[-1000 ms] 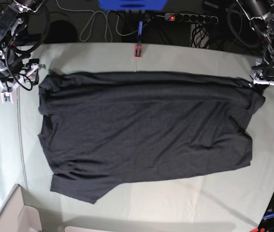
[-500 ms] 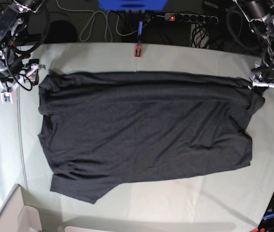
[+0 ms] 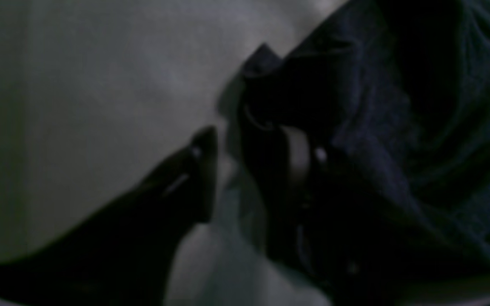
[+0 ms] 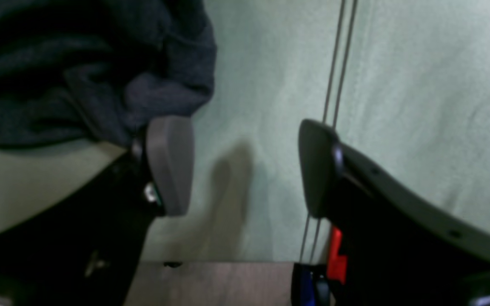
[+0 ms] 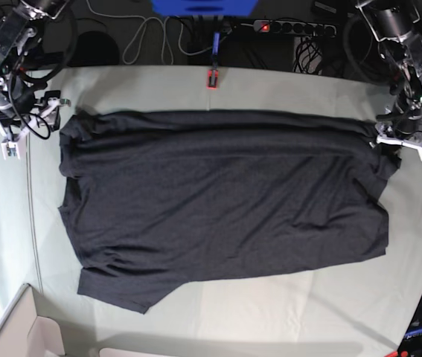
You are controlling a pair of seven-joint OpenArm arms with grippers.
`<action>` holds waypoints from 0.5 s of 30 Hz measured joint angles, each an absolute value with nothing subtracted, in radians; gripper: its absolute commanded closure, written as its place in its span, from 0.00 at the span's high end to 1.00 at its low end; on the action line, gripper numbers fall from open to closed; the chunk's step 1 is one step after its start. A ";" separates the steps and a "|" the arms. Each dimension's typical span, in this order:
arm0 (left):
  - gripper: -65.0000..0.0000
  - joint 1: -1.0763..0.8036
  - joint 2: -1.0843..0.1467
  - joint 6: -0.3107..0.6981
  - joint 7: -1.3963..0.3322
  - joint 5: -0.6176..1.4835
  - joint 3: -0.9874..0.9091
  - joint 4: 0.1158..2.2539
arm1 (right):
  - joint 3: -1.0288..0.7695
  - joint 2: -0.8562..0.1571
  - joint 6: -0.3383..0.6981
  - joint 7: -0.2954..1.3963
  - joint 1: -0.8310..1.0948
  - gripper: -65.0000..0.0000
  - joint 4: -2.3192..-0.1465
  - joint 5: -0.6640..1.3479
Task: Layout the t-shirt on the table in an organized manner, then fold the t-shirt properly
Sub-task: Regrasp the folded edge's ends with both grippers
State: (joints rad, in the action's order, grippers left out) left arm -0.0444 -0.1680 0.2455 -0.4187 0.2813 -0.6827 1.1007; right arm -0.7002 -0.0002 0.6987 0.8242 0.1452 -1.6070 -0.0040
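Note:
The black t-shirt (image 5: 218, 197) lies spread on the pale grey-green table (image 5: 285, 312), its top edge folded over and no graphic showing. My left gripper (image 5: 404, 145) is at the shirt's upper right corner. In the left wrist view its fingers (image 3: 204, 170) stand apart, with bunched shirt cloth (image 3: 334, 97) against the right one and a strip of table between them (image 3: 249, 170). My right gripper (image 5: 24, 126) is open over bare table just left of the shirt's upper left corner. In the right wrist view (image 4: 245, 165) the bunched cloth (image 4: 100, 76) touches its left finger.
A cardboard box (image 5: 17, 331) sits at the front left corner. A small red object (image 5: 212, 78) lies at the table's back edge. A power strip (image 5: 292, 28) and cables lie behind the table. A thin line (image 4: 334, 63) runs across the table.
My left gripper has moved inward and a little forward, and the shirt's upper right corner has shifted inward with it. The right arm has not moved.

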 measured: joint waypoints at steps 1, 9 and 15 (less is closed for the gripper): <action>0.18 -0.039 -0.168 0.244 -0.426 0.281 -0.683 1.101 | -0.700 0.000 0.699 0.824 0.145 0.61 -1.607 -0.004; 0.00 -0.036 -0.168 0.244 -0.429 0.281 -0.685 1.101 | -0.692 0.023 0.699 0.824 0.169 0.62 -1.607 -0.002; 0.00 -0.036 -0.168 0.244 -0.430 0.281 -0.685 1.103 | -0.602 0.023 0.699 0.825 0.197 0.62 -1.607 -0.004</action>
State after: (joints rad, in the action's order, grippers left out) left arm -0.0360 -0.1680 0.2440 -0.4297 0.2806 -0.6853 1.1034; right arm -0.6018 0.0227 0.6987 0.8253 0.1970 -1.6070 -0.0036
